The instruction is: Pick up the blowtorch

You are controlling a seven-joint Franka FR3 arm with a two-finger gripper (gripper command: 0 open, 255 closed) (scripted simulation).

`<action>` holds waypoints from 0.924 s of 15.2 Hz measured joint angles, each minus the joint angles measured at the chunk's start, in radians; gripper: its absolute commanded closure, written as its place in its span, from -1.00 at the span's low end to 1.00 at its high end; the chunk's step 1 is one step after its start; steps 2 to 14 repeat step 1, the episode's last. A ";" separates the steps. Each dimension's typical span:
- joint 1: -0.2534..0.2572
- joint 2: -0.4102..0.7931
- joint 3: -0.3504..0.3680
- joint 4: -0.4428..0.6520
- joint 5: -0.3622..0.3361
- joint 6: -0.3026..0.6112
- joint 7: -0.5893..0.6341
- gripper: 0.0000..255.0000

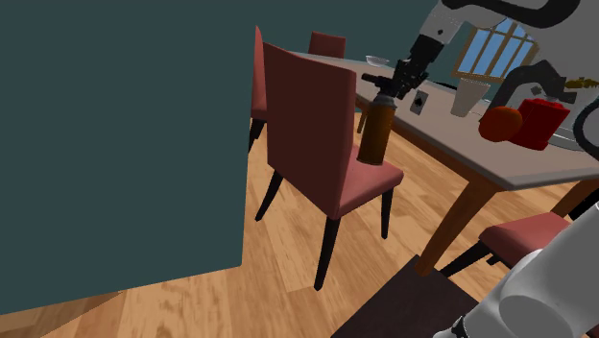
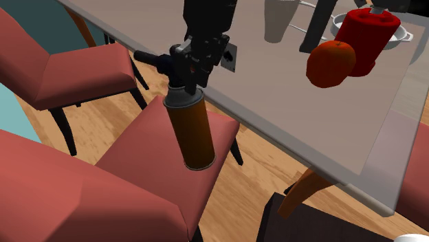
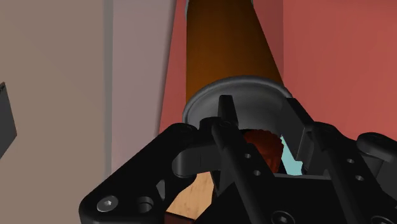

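The blowtorch (image 2: 193,134), an orange-brown canister with a black head, is being held by the gripper (image 2: 197,60), whose jaws are being kept narrow and clasped on that head. In the second exterior view the canister is being hung toward 6 o'clock from the gripper, slightly tilted, over the seat of a red chair (image 2: 148,130) and just off the edge of the grey table (image 2: 289,110). Whether its base is touching the seat cannot be told.

An orange-red fruit (image 2: 330,63) and a red container (image 2: 368,38) are being shown on the table at about 2 o'clock of the gripper, well apart from it.

In the wrist view the canister's metal shoulder (image 3: 232,95) is being seen just beyond the fingers (image 3: 229,159).
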 measured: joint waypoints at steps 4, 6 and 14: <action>-0.001 0.006 -0.001 0.016 0.002 -0.010 0.000 1.00; -0.001 0.006 -0.001 0.016 0.002 -0.010 0.000 1.00; -0.001 0.006 -0.001 0.016 0.002 -0.010 0.000 1.00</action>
